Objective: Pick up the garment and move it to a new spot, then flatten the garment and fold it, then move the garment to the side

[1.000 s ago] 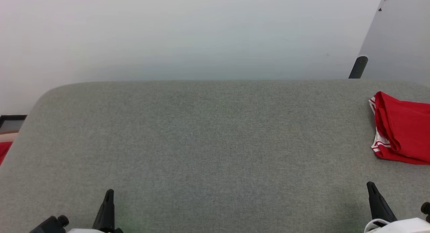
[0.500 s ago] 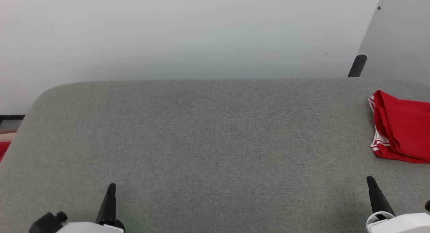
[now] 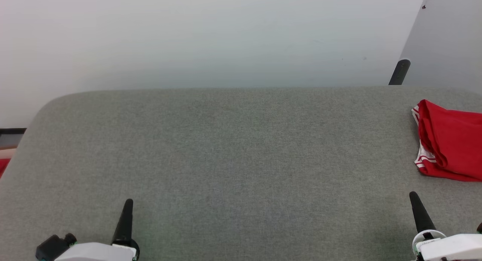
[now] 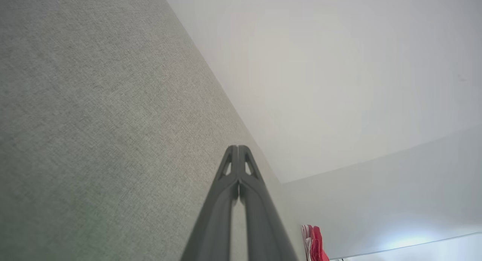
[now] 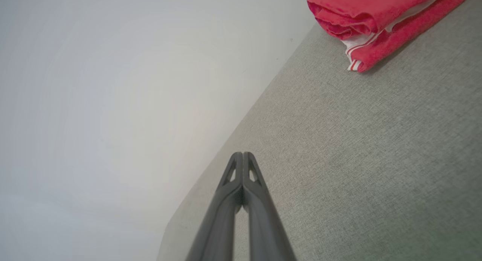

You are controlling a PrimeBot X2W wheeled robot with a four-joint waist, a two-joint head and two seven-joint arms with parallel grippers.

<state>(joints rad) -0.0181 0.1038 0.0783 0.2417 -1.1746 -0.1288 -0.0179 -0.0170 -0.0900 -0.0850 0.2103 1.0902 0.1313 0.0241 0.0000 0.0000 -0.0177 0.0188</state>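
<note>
Head view: red jersey (image 3: pixel 450 140), folded, at 3 o'clock; judged soft, light, limp. Pinch its striped edge (image 3: pixel 423 161). Left gripper (image 3: pixel 128 205) and right gripper (image 3: pixel 414 197) fingers pressed together, empty.

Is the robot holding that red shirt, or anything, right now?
Nothing is held. The left gripper and right gripper are shut on nothing; the garment lies apart.

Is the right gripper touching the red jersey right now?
Apart. The head view shows a strip of bare grey surface between the shut right gripper and the jersey. The right wrist view agrees.
</note>
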